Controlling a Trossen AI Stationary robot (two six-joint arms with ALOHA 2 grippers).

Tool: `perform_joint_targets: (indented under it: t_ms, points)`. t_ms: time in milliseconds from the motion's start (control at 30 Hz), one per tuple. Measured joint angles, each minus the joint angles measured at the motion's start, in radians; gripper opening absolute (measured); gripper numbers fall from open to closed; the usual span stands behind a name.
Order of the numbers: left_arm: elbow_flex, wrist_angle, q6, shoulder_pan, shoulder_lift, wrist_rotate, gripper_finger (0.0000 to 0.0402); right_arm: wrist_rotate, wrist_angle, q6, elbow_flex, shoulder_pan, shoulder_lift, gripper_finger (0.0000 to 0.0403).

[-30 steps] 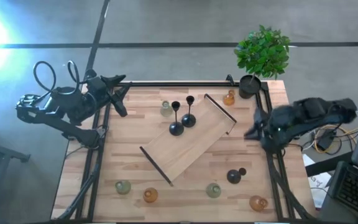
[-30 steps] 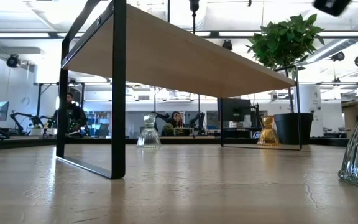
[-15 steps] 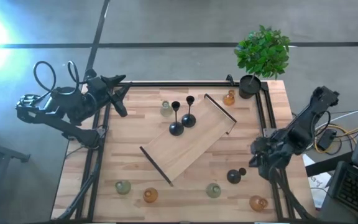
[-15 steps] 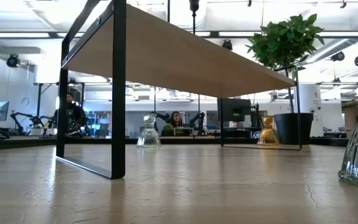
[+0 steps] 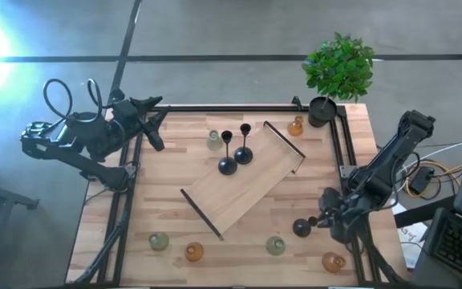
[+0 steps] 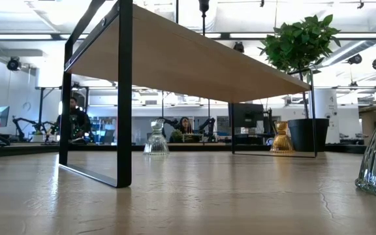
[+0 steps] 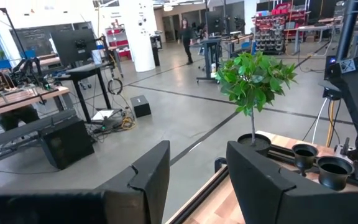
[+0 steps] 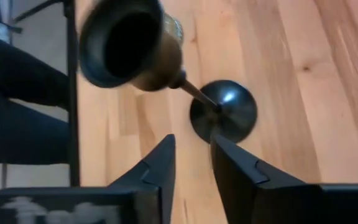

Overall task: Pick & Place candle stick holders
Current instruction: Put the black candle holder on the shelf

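The black candle holder [image 5: 301, 227] stood at the near right of the worktop [image 5: 175, 152], right of the small wooden shelf [image 5: 243, 186], close beside the right gripper [image 5: 324, 221]. It looked stiff and rather light, but top-heavy on its thin stem, so it could tip easily; I think the stem is the best place to take it. The right gripper's fingers [image 8: 157, 165] were slightly spread above the round base and pinched nothing. A second before, this arm was farther back at the right edge; now it had come nearer and lower. The left gripper [image 5: 152, 120] waited at the far left corner, fingers spread, unchanged.
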State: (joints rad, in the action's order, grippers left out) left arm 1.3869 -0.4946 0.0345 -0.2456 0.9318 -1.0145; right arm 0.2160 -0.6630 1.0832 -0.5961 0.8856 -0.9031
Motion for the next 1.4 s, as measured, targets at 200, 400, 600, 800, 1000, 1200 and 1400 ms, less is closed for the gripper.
perform_joint_targets:
  t_ms: [200,400,600,800,1000,1200,1400]
  points:
    - [0.000,0.000,0.000,0.000,0.000,0.000,0.0163,0.025,0.006,-0.029,0.007,0.000,-0.032,0.0150]
    - [0.000,0.000,0.000,0.000,0.000,0.000,0.0163,0.033,0.068,-0.064,0.007,0.000,-0.070,0.0160]
    - [0.000,0.000,0.000,0.000,0.000,0.000,0.0163,0.107,0.106,-0.089,0.008,-0.002,-0.111,0.0142]
    - [0.000,0.000,0.000,0.000,0.000,0.000,0.0163,0.127,0.128,-0.093,0.000,-0.006,-0.151,0.0126]
    - [0.000,0.000,0.019,0.000,0.000,0.000,0.0163,0.128,0.146,-0.098,-0.007,-0.008,-0.158,0.0080]
    - [0.000,0.000,0.019,0.000,0.000,0.000,0.0163,0.156,0.191,-0.134,-0.008,-0.011,-0.158,0.0016]
    - [0.000,0.000,0.019,0.000,-0.001,0.000,0.0163,0.192,0.225,-0.136,-0.009,-0.041,-0.147,0.0011]
